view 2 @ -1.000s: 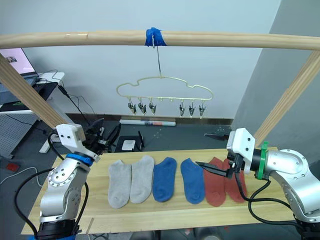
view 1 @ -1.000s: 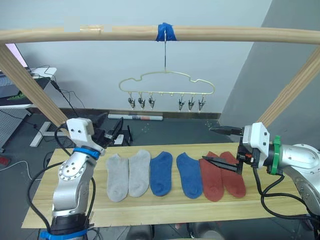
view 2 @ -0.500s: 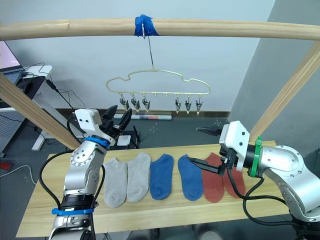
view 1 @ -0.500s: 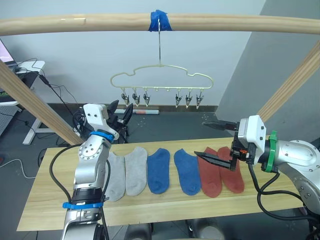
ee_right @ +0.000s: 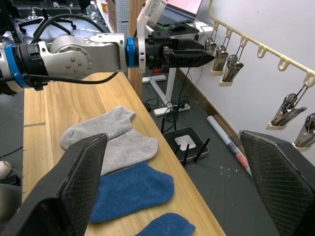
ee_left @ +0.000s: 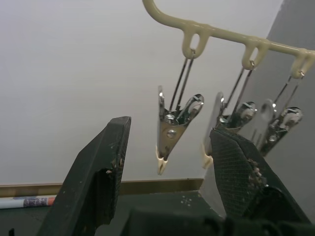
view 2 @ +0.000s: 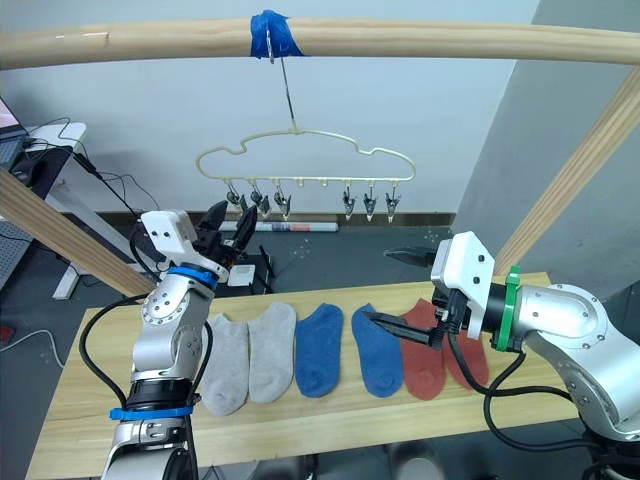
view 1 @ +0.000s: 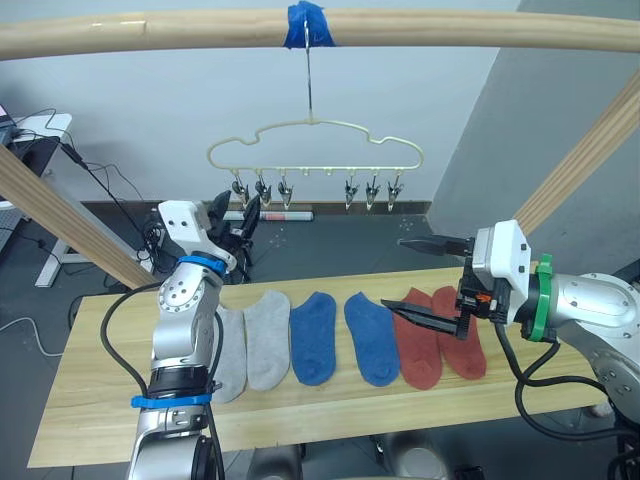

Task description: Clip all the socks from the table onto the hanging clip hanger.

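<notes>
- The tabletop (view 1: 90, 400) has a broad strip of bare planks along its near edge and at its left end, free of anything lying on it.
- Six socks lie flat in a row across the middle, toes toward the near edge: two grey socks (view 1: 257, 338) on the left, their inner edges touching, two blue socks (view 1: 342, 335) in the middle with a narrow gap of wood between them, and two red socks (view 1: 437, 333) on the right, overlapping.
- The right gripper (view 1: 420, 283) hangs over the red pair with its fingers spread wide, the lower finger just above the left red sock, the upper one pointing out past the far edge of the tabletop; it carries nothing.
- The left gripper (view 1: 236, 212) is raised above the far left edge of the tabletop, fingers parted and empty, just below the leftmost clips (ee_left: 172, 129). In the left wrist view the first clip hangs in the gap between the two fingers, touching neither.
- The clip hanger (view 1: 315, 150) hangs by its long hook from a wooden pole (view 1: 150, 30) at a wrap of blue tape (view 1: 304, 24), past the far edge; all six clips hang bare in two groups of three, with open air beneath them.
- Slanted wooden struts (view 1: 60, 215) bound the space on both sides.
</notes>
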